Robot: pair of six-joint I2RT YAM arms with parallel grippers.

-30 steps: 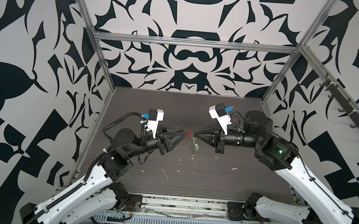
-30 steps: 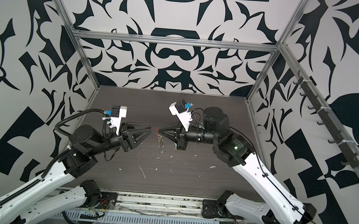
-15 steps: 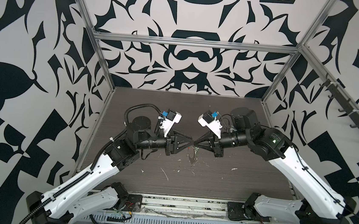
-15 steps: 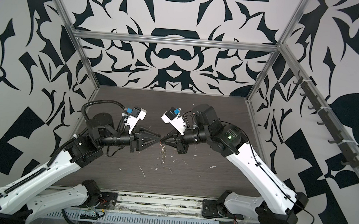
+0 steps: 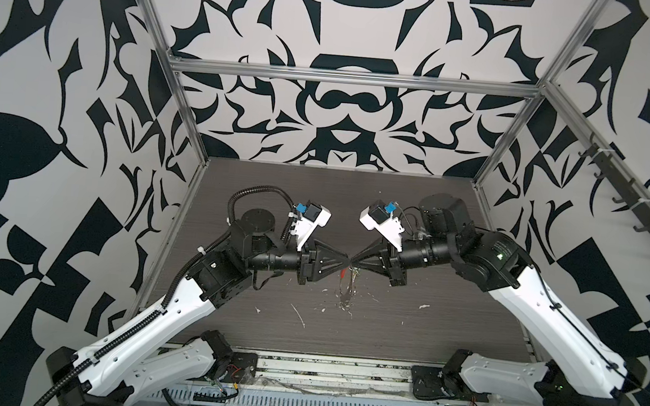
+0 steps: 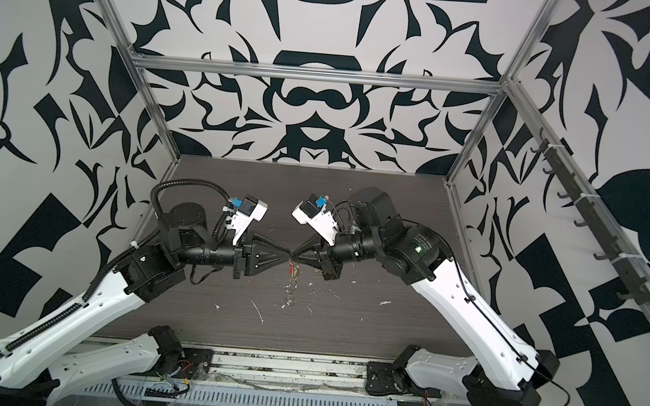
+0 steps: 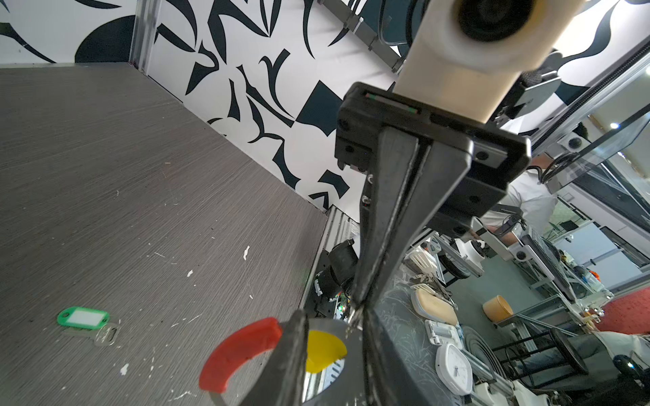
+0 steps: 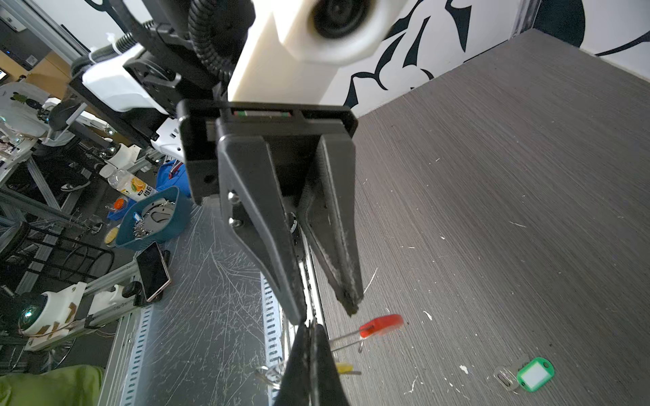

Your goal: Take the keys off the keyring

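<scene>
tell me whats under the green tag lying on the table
A silvery key sticks out from beneath the green tag, both flat on the table. The key's part under the tag is covered.

The left gripper (image 5: 347,260) has slid in to the middle; its jaws have drawn closer; its tip now meets the right gripper (image 5: 355,263), beside the hanging keyring (image 7: 241,351).

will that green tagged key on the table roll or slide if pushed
The green-tagged key lies flat on the table, so it would likely slide, not roll. Its two parts lie askew, so the joint may swivel. Thin and small: probably light.
</scene>
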